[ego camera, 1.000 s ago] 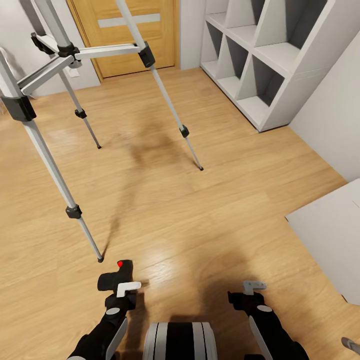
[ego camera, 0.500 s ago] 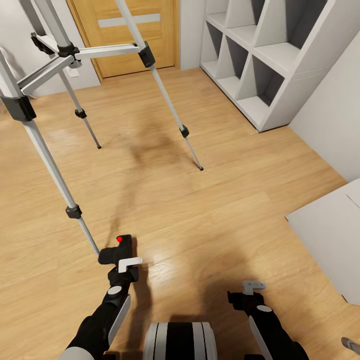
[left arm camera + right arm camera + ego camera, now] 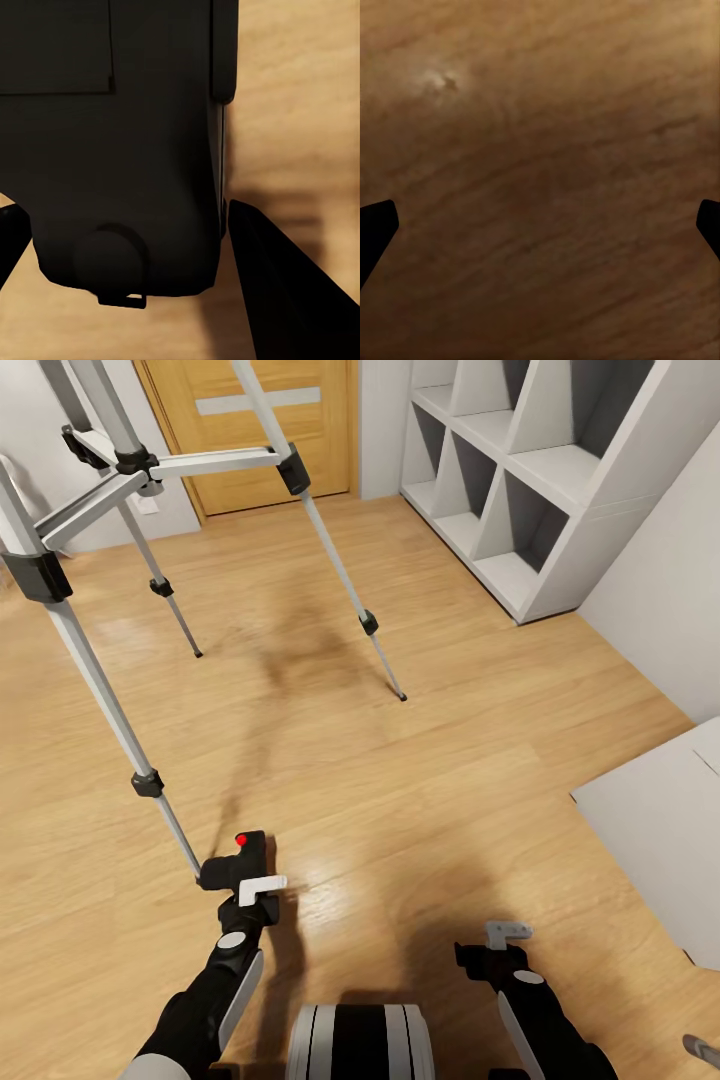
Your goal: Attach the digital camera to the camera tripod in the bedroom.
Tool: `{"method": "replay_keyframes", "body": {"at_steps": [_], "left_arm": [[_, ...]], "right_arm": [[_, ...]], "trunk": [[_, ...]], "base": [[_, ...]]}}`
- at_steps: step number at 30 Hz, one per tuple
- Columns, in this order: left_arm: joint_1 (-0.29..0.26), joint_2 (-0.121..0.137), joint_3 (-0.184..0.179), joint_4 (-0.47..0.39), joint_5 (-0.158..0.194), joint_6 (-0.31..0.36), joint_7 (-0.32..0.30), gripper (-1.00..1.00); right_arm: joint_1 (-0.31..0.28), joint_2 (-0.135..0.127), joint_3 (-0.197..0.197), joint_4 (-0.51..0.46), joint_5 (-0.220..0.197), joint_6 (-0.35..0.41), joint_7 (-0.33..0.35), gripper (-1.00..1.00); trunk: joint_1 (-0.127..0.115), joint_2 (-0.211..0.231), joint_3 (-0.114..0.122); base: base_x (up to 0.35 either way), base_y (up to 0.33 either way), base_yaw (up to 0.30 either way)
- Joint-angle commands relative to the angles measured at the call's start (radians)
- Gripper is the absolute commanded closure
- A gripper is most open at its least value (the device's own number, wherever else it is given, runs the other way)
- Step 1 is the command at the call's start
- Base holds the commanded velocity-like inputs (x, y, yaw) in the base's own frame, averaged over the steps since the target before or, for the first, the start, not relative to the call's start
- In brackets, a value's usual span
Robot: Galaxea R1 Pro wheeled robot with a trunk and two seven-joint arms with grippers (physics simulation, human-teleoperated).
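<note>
The digital camera [image 3: 238, 860], small and black with a red button on top, is held low over the wood floor in my left gripper [image 3: 250, 882], which is shut on it. Up close in the left wrist view its black body [image 3: 120, 142] sits between the dark fingers [image 3: 281, 285]. The camera tripod [image 3: 90, 650] stands at the left, silver legs spread; its nearest foot [image 3: 201, 877] is right beside the camera. The tripod's head is above the frame. My right gripper [image 3: 505, 940] hangs open over bare floor [image 3: 540, 180], nothing between its fingers.
A white cube shelf [image 3: 530, 480] stands against the right wall and a wooden door [image 3: 260, 430] is at the back. A white flat surface [image 3: 660, 840] juts in at the right. The tripod's other feet [image 3: 402, 697] rest on open floor ahead.
My left arm has lifted the camera forward toward the tripod's near foot, mostly in the first half second, then settled. The right arm has stayed still.
</note>
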Motion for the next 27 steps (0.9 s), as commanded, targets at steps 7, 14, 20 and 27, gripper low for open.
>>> {"method": "replay_keyframes", "body": {"at_steps": [7, 14, 20, 27], "left_arm": [[0.0, 0.0, -0.004, 0.0, 0.007, 0.006, 0.006, 1.0], [0.0, -0.008, -0.004, 0.002, 0.009, 0.006, 0.007, 1.0], [0.0, -0.017, -0.004, 0.003, 0.007, 0.007, 0.007, 1.0], [0.0, -0.019, -0.004, 0.004, 0.006, 0.007, 0.007, 1.0]], "right_arm": [[0.0, 0.0, 0.002, -0.002, -0.003, 0.006, -0.005, -1.0], [0.0, -0.001, 0.002, -0.002, -0.003, 0.006, -0.005, -1.0], [0.0, -0.001, 0.002, -0.002, -0.001, 0.006, -0.005, -1.0], [0.0, -0.001, 0.002, -0.002, -0.001, 0.006, -0.004, -1.0]], "trunk": [[0.0, 0.0, -0.001], [0.0, 0.0, -0.001], [-0.002, 0.001, 0.019], [-0.006, 0.003, 0.046]], "base": [[0.0, 0.0, 0.0], [0.0, 0.0, 0.0], [0.0, 0.0, 0.0], [0.0, 0.0, 0.0]]}}
